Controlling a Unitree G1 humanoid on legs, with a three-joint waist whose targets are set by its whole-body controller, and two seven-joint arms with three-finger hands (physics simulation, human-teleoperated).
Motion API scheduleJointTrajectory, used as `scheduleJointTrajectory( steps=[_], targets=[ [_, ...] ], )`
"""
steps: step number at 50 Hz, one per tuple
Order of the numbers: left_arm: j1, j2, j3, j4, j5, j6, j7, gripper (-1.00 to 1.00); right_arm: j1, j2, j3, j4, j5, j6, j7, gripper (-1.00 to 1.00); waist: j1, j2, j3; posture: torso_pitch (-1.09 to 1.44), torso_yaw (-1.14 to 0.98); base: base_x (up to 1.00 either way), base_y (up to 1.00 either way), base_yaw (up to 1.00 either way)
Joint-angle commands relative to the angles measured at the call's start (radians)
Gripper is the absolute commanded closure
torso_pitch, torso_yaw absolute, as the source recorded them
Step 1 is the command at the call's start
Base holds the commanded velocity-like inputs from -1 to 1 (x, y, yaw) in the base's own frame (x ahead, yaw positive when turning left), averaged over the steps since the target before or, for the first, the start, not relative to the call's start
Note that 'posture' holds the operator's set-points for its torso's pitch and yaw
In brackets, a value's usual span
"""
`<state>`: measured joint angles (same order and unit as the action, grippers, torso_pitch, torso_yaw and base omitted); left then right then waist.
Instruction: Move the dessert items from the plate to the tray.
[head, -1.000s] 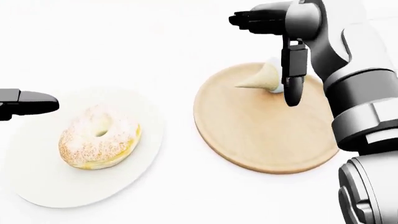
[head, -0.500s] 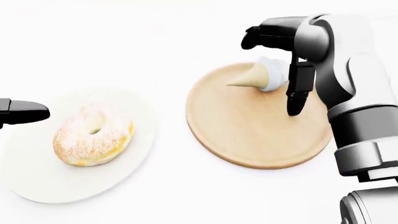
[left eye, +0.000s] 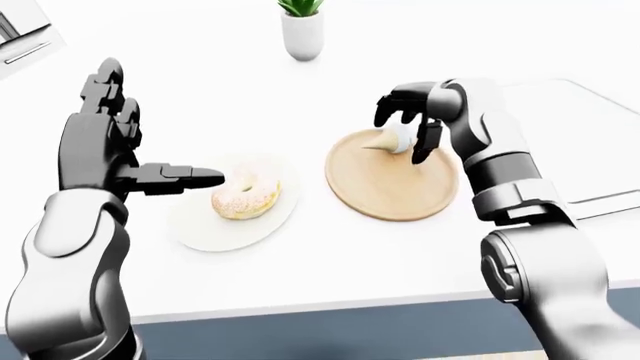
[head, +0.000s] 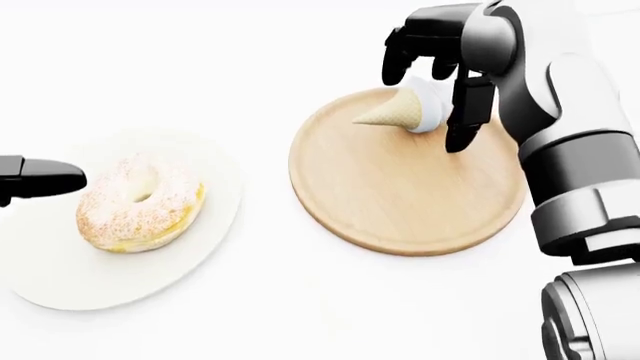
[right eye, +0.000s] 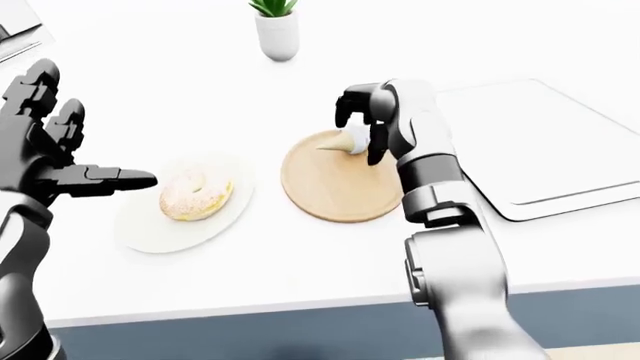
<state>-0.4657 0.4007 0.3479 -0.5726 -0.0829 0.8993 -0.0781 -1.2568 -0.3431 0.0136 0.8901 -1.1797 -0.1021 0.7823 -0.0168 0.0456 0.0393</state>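
A sugared doughnut (head: 140, 202) lies on a white plate (head: 60, 277) at the left of the head view. A cream-topped cone (head: 395, 111) lies on its side on the round wooden tray (head: 400, 202), near the tray's top edge. My right hand (head: 430, 105) hangs over the cone's cream end, its open fingers standing on either side of it without closing round it. My left hand (left eye: 140, 150) is open and empty at the plate's left, fingers spread upward, one finger (head: 45, 178) pointing at the doughnut from a short way off.
A potted plant (left eye: 302, 30) stands at the top of the white counter. A large flat white slab (right eye: 540, 142) lies to the right of the tray. The counter's edge (left eye: 330, 311) runs along the bottom of the eye views.
The head view has shifted, so plate and tray sit further left and higher. My right hand has come down around the cone's cream end. The left hand has held its pose.
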Motion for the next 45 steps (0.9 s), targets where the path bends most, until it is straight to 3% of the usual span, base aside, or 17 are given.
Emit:
scheduleJointTrajectory(
  steps=[1,8,11,18,19,21,22,31,34,36,37,39,45],
  targets=[
    [-0.023,0.014,0.015,-0.028,0.003,-0.027,0.003,-1.00,-0.055,-0.006,-0.006,-0.021,0.004,-0.011,-0.029,-0.29,0.001,0.001,-0.029,0.00,0.00,0.00,0.00,0.00],
    [-0.007,0.014,0.022,-0.025,0.002,-0.041,-0.003,-1.00,-0.089,0.002,0.002,0.030,0.002,-0.025,-0.047,-0.14,0.001,0.004,-0.030,0.00,0.00,0.00,0.00,0.00],
    [0.002,0.013,0.030,-0.027,-0.001,-0.046,-0.006,-1.00,-0.089,0.002,0.003,0.029,-0.001,-0.027,-0.045,0.14,0.001,0.005,-0.031,0.00,0.00,0.00,0.00,0.00],
    [0.001,0.020,0.035,-0.025,-0.004,-0.048,-0.006,-1.00,-0.109,-0.004,0.003,0.033,-0.005,-0.039,-0.057,0.50,0.001,0.004,-0.032,0.00,0.00,0.00,0.00,0.00],
    [0.000,0.021,0.034,-0.025,-0.004,-0.047,-0.006,-1.00,-0.114,-0.004,0.002,0.036,-0.005,-0.042,-0.059,0.58,0.001,0.004,-0.032,0.00,0.00,0.00,0.00,0.00],
    [-0.004,0.022,0.035,-0.025,-0.006,-0.044,-0.004,-1.00,-0.125,-0.009,0.001,0.038,-0.006,-0.050,-0.069,0.95,0.001,0.004,-0.032,0.00,0.00,0.00,0.00,0.00],
    [-0.003,0.023,0.032,-0.026,-0.004,-0.044,-0.004,-1.00,-0.130,-0.011,0.000,0.042,-0.005,-0.055,-0.075,1.00,0.001,0.005,-0.032,0.00,0.00,0.00,0.00,0.00],
    [-0.022,0.039,0.021,-0.025,0.001,-0.035,-0.004,-1.00,-0.160,-0.014,-0.019,0.027,0.019,-0.047,-0.109,1.00,0.000,0.003,-0.026,0.00,0.00,0.00,0.00,0.00],
    [-0.051,0.073,0.002,-0.014,0.018,-0.022,-0.035,-1.00,-0.146,0.001,-0.052,-0.019,0.075,0.039,-0.088,1.00,0.001,0.002,-0.024,0.00,0.00,0.00,0.00,0.00],
    [-0.091,0.128,-0.020,-0.006,0.035,-0.022,-0.091,-1.00,-0.132,0.021,-0.079,-0.077,0.145,0.138,-0.070,1.00,0.002,0.000,-0.023,0.00,0.00,0.00,0.00,0.00],
    [-0.112,0.160,-0.035,0.002,0.049,-0.034,-0.130,-1.00,-0.130,0.051,-0.122,-0.114,0.218,0.234,-0.072,1.00,0.003,-0.001,-0.022,0.00,0.00,0.00,0.00,0.00],
    [-0.135,0.224,-0.075,-0.001,0.084,-0.058,-0.238,-1.00,-0.110,0.082,-0.158,-0.193,0.344,0.417,-0.048,1.00,0.005,-0.004,-0.020,0.00,0.00,0.00,0.00,0.00],
    [-0.251,0.317,-0.102,0.062,0.216,-0.131,-0.489,-1.00,-0.109,0.100,-0.158,-0.324,0.647,0.765,-0.128,1.00,0.017,-0.010,-0.012,0.00,0.00,0.00,0.00,0.00]
  ],
)
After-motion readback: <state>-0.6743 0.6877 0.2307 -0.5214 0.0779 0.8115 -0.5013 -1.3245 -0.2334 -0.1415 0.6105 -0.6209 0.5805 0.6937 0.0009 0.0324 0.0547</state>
